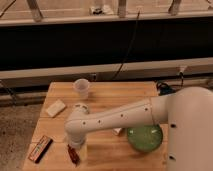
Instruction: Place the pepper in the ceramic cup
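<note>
My end effector (75,147) is down at the table's (107,97) front-left, fingers spread wide, gripping nothing, right over the pepper (74,156) lying on the table. Ceramic cup (81,88) stands well apart at the back edge. Can't read the brown bar's (40,148) print.

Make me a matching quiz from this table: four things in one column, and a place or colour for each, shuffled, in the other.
Things:
1 ceramic cup
2 pepper
3 bowl
4 gripper

Matches:
A green
B open, just above the pepper
C table's far edge
D near edge, beside the brown bar

Pairs: 1-C, 2-D, 3-A, 4-B
</note>
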{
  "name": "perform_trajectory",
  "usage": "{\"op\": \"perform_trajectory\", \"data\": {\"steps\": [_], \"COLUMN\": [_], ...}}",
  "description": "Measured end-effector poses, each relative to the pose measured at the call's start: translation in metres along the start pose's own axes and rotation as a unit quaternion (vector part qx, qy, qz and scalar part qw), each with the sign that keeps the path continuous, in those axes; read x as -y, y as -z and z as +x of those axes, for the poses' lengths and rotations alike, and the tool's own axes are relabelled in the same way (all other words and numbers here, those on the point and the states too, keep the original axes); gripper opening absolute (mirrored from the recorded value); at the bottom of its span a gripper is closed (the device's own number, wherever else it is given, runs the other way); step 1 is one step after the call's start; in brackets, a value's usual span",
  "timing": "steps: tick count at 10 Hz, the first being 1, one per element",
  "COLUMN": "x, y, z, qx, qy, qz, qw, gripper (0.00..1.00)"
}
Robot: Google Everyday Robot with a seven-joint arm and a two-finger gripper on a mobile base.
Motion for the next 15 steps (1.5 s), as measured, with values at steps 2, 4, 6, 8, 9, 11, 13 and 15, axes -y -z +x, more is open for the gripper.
{"op": "perform_trajectory", "data": {"steps": [2, 4, 6, 8, 9, 11, 13, 15], "x": [-0.003, -0.004, -0.008, -0.009, -0.01, -0.011, -0.014, -0.014], "y": [-0.003, -0.008, -0.011, -0.014, -0.016, -0.019, -0.02, -0.019], "z": [0.001, 0.003, 0.005, 0.006, 0.007, 0.008, 0.009, 0.009], "qx": [0.002, 0.007, 0.011, 0.013, 0.015, 0.017, 0.019, 0.02], "qy": [-0.003, -0.003, -0.004, -0.004, -0.003, -0.003, -0.005, -0.005], "qz": [0.001, 0.001, 0.002, 0.002, 0.002, 0.003, 0.004, 0.004], "qw": [1.0, 1.0, 0.9999, 0.9999, 0.9999, 0.9998, 0.9998, 0.9998], "gripper": [0.8, 0.8, 0.79, 0.66, 0.59, 0.57, 0.4, 0.19]}}
